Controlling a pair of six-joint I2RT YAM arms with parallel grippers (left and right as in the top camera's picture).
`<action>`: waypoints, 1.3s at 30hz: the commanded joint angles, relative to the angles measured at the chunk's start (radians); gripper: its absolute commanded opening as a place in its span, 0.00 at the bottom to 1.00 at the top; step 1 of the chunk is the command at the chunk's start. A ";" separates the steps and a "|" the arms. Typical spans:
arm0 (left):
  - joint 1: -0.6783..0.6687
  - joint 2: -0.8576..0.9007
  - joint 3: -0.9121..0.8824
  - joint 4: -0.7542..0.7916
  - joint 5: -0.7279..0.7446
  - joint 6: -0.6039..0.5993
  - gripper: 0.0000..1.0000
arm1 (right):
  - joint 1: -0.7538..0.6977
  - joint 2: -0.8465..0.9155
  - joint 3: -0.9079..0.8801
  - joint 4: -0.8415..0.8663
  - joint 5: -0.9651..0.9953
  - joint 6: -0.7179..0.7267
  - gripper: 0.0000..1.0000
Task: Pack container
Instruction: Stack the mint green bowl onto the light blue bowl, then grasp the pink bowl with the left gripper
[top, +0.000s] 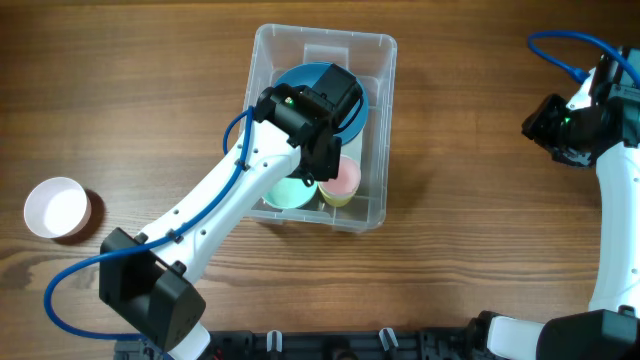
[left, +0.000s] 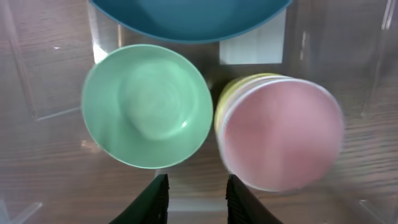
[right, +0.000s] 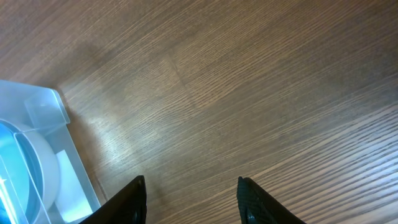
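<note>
My left gripper (left: 196, 193) hovering above clear rectangular plastic container (top: 383, 60), fingers spread, gripping nothing. Container sitting mid-way across brown wooden table (top: 150, 90), holding large blue bowl (left: 189, 15), pale green bowl (left: 147, 104) and round pink cup (left: 283, 134) (nested in yellow cup (left: 225, 102), only rim showing). Small white cup (top: 57, 207) standing well apart, near table's left edge. My right gripper (right: 189, 199) hanging over bare wood right of container, fingers parted, empty.

The right gripper (right: 191, 193) has 2 black fingers (right: 134, 202) spread apart over the brown wooden table (right: 249, 74), holding nothing. At the left is a corner of the clear container (right: 43, 102), with a blue bowl (right: 9, 162) inside.
</note>
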 joint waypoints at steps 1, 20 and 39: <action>0.010 -0.047 0.004 -0.007 -0.084 -0.002 0.31 | 0.002 0.011 -0.003 -0.004 -0.001 -0.013 0.47; 1.305 0.077 -0.304 0.322 -0.036 -0.005 0.43 | 0.002 0.011 -0.003 -0.005 -0.002 -0.013 0.48; 1.141 -0.229 -0.302 0.397 0.049 0.034 0.47 | 0.002 0.011 -0.003 -0.002 0.010 -0.012 0.48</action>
